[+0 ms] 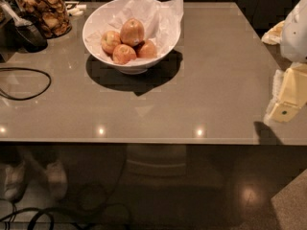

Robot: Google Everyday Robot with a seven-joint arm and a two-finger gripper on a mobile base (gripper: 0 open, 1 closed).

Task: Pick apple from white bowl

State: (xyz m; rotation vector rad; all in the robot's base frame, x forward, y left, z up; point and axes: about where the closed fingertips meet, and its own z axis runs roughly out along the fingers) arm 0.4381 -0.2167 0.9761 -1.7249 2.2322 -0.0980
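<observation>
Approach step I'd say: gripper [287, 99] hovers by the right edge of the table [216, 75] (open), well apart from the big apple [133, 31] in the white bowl [94, 23], so it needs reaching across.

Orange-red apple [132, 31], white bowl [94, 30], grey-brown table [216, 71], pale yellow gripper [286, 102] at right edge

Right-edge jaws pale yellow (one dark dot [284, 112]).
</observation>
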